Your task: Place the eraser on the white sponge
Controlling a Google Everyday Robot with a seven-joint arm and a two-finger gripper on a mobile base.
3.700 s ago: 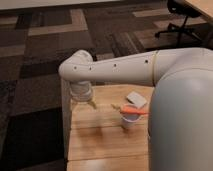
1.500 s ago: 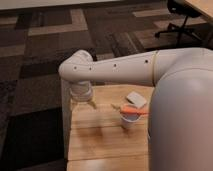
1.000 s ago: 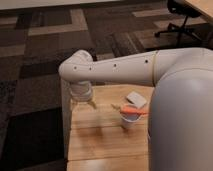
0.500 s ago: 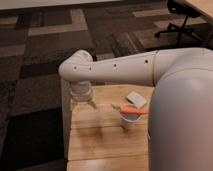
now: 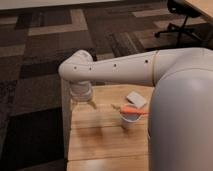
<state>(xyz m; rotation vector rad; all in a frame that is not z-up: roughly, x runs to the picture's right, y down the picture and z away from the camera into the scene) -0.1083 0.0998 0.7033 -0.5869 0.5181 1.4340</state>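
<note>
White sponge [image 5: 136, 99], flat pad, gripper [image 5: 84, 104] above wooden table [image 5: 100, 142]

One white arm stretched sideways, tool pointing down

The arm [image 5: 125, 70] enters as a bulky white segment [image 5: 182, 110] at 3 o'clock and runs as a long tube toward 9 o'clock, rising slightly. At its rounded elbow [image 5: 75, 67] it turns toward 6 o'clock into a short wrist [image 5: 81, 91]. The tool [image 5: 84, 105] hangs below the wrist, over the 9 o'clock side of the tabletop [image 5: 100, 145]. Its two fingers [image 5: 93, 104] are splayed apart, with nothing visible between them.
</note>
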